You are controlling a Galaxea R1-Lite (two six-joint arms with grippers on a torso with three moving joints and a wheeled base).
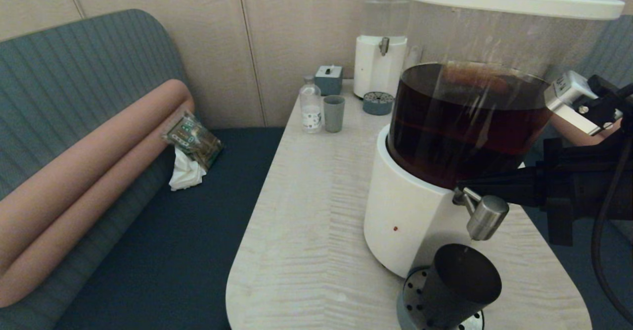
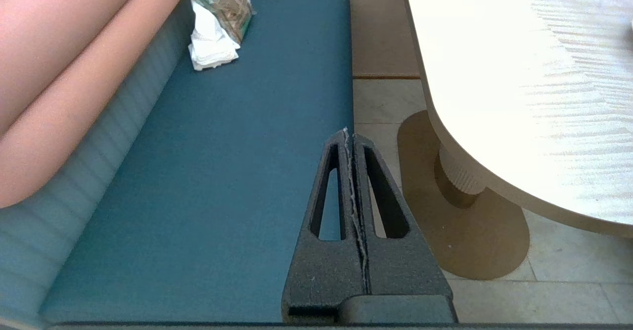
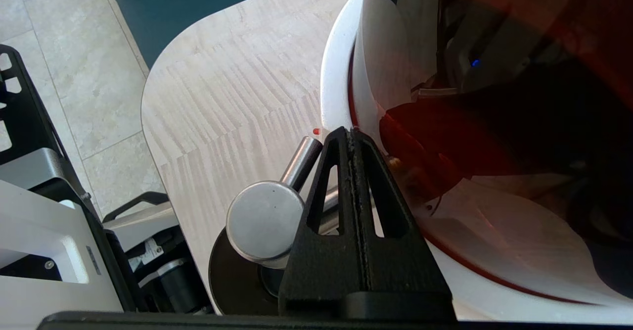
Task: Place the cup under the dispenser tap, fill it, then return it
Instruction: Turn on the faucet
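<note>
Head view shows the cup [image 1: 462, 285] already standing on the perforated drip tray [image 1: 413, 290] below the dispenser tap [image 1: 487, 216], so the placing step looks done and the filling step is in hand. No stream of liquid can be made out. The right gripper [image 3: 352, 132] reaches in from the right, its jaws pressed together with nothing between them, its tip against the tap's stem just behind the round steel head, beside the white base of the big dispenser [image 1: 470, 117]. The next move, as I judge it, calls for pushing or levering the tap to start the flow, then releasing it before the cup overfills, and only afterwards parting the jaws to take the cup back.

The left gripper [image 2: 352, 137] is parked away from the tabletop [image 1: 306, 206], over the blue bench seat [image 2: 222, 147], jaws together and empty.

Counted: two dispensers, the big one and a smaller clear one [image 1: 383, 38]; two cups, the dark one and a grey-green cup [image 1: 334, 114]; one small bottle [image 1: 310, 105]; two drip trays.
</note>
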